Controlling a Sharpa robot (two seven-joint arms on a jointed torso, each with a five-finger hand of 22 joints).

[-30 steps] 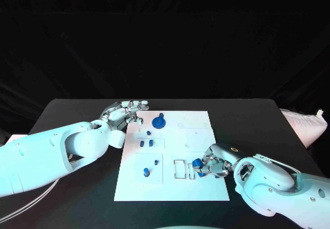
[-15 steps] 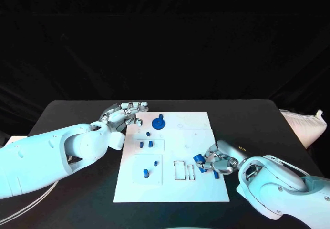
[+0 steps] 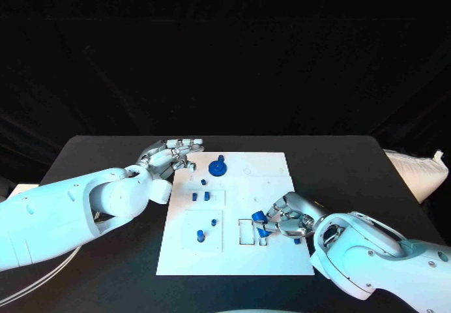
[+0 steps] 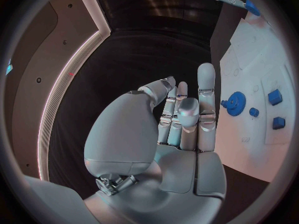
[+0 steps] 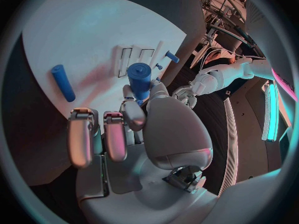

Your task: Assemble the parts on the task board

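Note:
The white task board [image 3: 263, 189] lies in the middle of the black table. My right hand [image 3: 287, 222] hovers over its near right part and pinches a blue cylinder [image 5: 139, 77] between thumb and finger, close to the two rectangular slots [image 3: 248, 233]. A second blue cylinder [image 5: 62, 82] lies loose on the board beside that hand. My left hand [image 3: 174, 154] holds nothing, its fingers stretched out at the board's far left corner. A blue gear [image 3: 217, 169] and several small blue pegs [image 3: 199, 195] stand in the board's left half.
The left wrist view has the gear [image 4: 234, 103] and two blue blocks [image 4: 274, 96] just beyond my left hand [image 4: 181, 119]. A pale bag [image 3: 414, 171] sits off the table's right edge. Bare black table [image 3: 103, 156] surrounds the board.
My right hand has shifted left across the board with the blue cylinder, nearer the slots. The left hand has stayed where it was.

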